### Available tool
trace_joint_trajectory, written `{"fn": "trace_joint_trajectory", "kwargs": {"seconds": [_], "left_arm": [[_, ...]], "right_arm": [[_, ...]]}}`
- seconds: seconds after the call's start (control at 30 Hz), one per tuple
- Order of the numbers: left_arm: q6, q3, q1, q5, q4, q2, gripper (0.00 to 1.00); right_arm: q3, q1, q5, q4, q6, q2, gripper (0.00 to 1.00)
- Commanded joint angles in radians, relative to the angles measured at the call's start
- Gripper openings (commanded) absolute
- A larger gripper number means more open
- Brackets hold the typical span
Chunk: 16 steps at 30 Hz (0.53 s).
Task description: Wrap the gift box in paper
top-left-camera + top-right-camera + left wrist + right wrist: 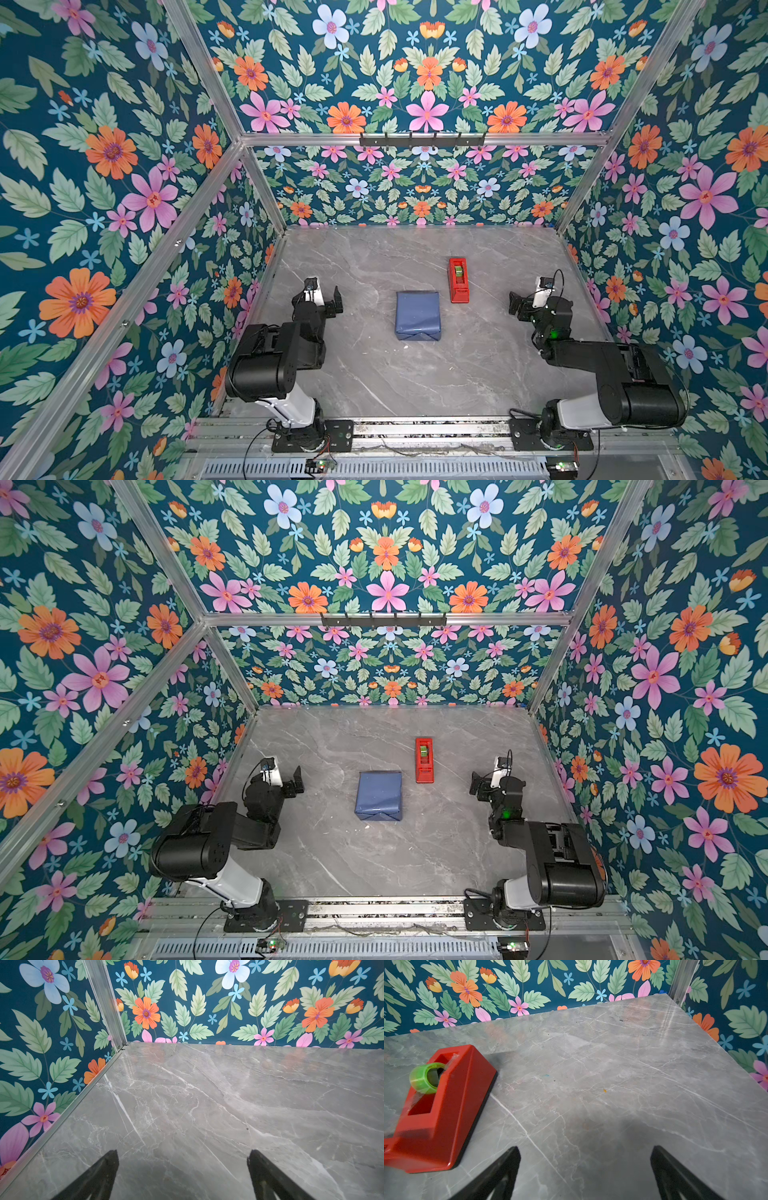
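Left gripper (182, 1154) – jaws spread wide, nothing between them, only bare table (415, 374) ahead. Right gripper (585, 1150) – likewise spread and empty.

The paper (417, 316), slate-blue side out, is folded into a closed box-shaped parcel lying flat between the two grippers, well apart from both and touching neither. It is inward of the left gripper and inward of the right. The gift box itself cannot be seen under the wrap.

Red tape dispenser (436, 1109) stands beyond the parcel, ahead and inward of the right gripper.
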Motion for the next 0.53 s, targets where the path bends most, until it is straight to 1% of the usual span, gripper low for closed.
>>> {"fn": "trace_joint_trajectory", "kwargs": {"seconds": [0.0, 0.5], "left_arm": [[0.004, 0.002, 0.000, 0.001, 0.023, 0.000, 1.00], [0.004, 0.003, -0.001, 0.001, 0.020, 0.001, 1.00]], "right_arm": [[0.003, 0.001, 0.001, 0.032, -0.002, 0.001, 0.99], [0.002, 0.004, 0.005, 0.032, -0.004, 0.001, 0.99]]}}
